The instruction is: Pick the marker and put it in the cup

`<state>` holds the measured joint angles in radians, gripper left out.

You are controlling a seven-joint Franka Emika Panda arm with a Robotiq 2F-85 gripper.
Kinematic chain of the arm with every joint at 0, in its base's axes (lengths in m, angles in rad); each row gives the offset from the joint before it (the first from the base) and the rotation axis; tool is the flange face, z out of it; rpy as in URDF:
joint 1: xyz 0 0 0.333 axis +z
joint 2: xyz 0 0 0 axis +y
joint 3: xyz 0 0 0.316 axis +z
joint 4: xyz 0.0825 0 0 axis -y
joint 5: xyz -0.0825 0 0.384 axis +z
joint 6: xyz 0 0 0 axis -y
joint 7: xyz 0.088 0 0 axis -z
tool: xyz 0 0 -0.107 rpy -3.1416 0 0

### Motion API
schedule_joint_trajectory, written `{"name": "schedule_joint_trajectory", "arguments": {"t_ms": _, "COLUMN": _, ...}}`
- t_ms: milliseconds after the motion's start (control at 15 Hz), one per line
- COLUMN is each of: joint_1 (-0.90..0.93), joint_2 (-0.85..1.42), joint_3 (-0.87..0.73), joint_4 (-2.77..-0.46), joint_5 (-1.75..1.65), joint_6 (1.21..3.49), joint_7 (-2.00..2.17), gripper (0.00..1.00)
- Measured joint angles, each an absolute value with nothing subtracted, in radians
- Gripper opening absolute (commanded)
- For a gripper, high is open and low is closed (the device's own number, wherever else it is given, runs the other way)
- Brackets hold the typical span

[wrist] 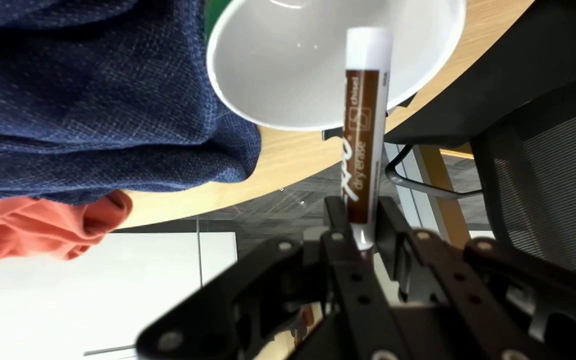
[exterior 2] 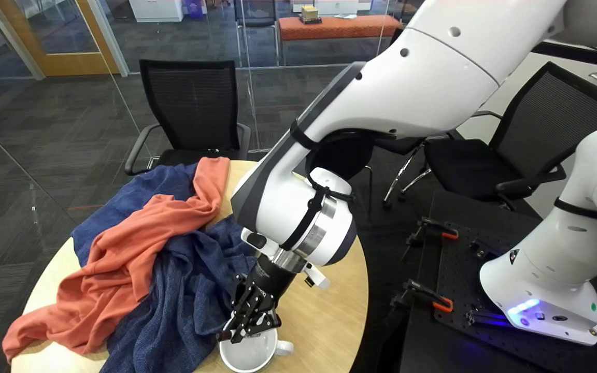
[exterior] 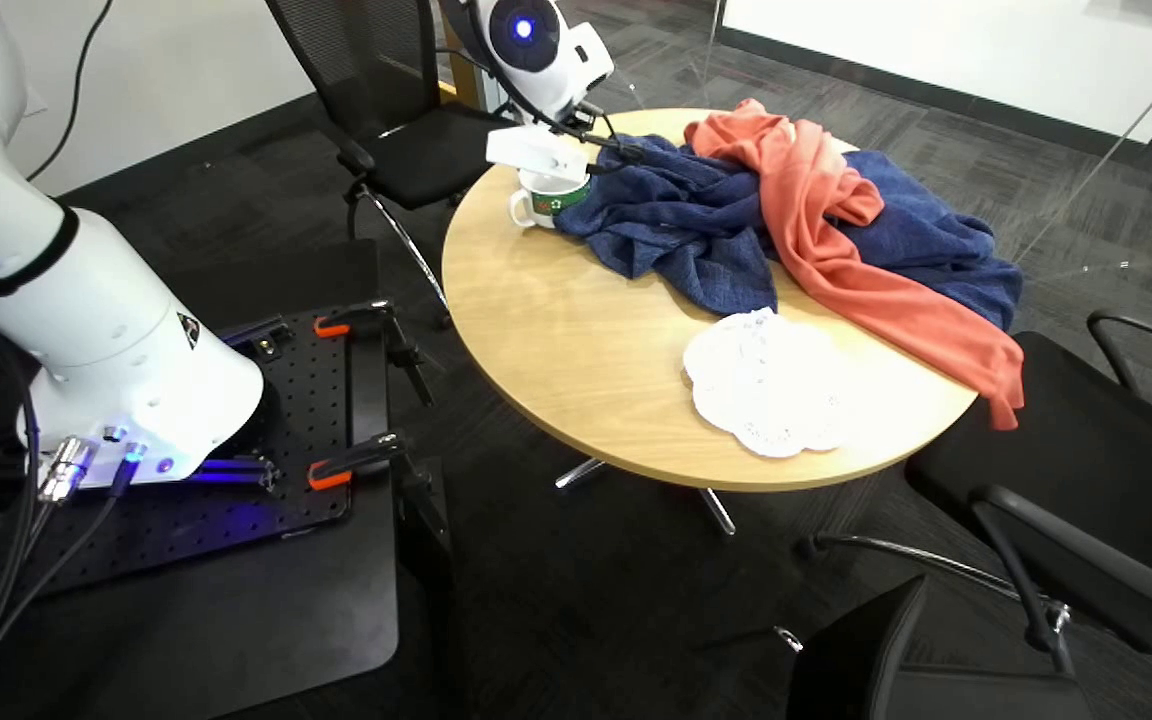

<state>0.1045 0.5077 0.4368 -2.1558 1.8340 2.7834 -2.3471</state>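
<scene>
Near the cup (wrist: 273, 75), the gripper (wrist: 363, 215) pinches the marker (wrist: 362, 140) off-centre, presumably leaving its white-tipped length free to go in first.

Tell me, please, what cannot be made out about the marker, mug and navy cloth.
Marker: in the wrist view, the gripper hides part of its gripped end.
Tiny print on it: same view, too small to read.
Mug: same view, top edge cuts it; the marker covers part of its inside.
Navy cloth: in an exterior view, bottom edge cuts it; the orange cloth covers part.
</scene>
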Motion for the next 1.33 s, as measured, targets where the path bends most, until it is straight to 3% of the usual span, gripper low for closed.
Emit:
{"name": "schedule_joint_trajectory", "arguments": {"t_ms": 67, "joint_1": 0.106, "joint_2": 0.517, "joint_3": 0.435, "joint_4": -2.154, "joint_5": 1.839, "joint_6": 2.783, "joint_7": -2.356, "gripper": 0.05}}
{"name": "schedule_joint_trajectory", "arguments": {"t_ms": 200, "joint_1": 0.108, "joint_2": 0.534, "joint_3": 0.433, "joint_4": -2.151, "joint_5": 1.844, "joint_6": 2.783, "joint_7": -2.367, "gripper": 0.46}}
{"name": "schedule_joint_trajectory", "arguments": {"t_ms": 400, "joint_1": 0.113, "joint_2": 0.552, "joint_3": 0.429, "joint_4": -2.143, "joint_5": 1.857, "joint_6": 2.784, "joint_7": -2.373, "gripper": 0.56}}
{"name": "schedule_joint_trajectory", "arguments": {"t_ms": 733, "joint_1": 0.115, "joint_2": 0.557, "joint_3": 0.428, "joint_4": -2.131, "joint_5": 1.884, "joint_6": 2.784, "joint_7": -2.375, "gripper": 0.95}}
{"name": "schedule_joint_trajectory", "arguments": {"t_ms": 867, "joint_1": 0.115, "joint_2": 0.556, "joint_3": 0.428, "joint_4": -2.123, "joint_5": 1.904, "joint_6": 2.784, "joint_7": -2.391, "gripper": 1.00}}
{"name": "schedule_joint_trajectory", "arguments": {"t_ms": 1333, "joint_1": 0.118, "joint_2": 0.506, "joint_3": 0.435, "joint_4": -2.106, "joint_5": 1.994, "joint_6": 2.784, "joint_7": -2.491, "gripper": 1.00}}
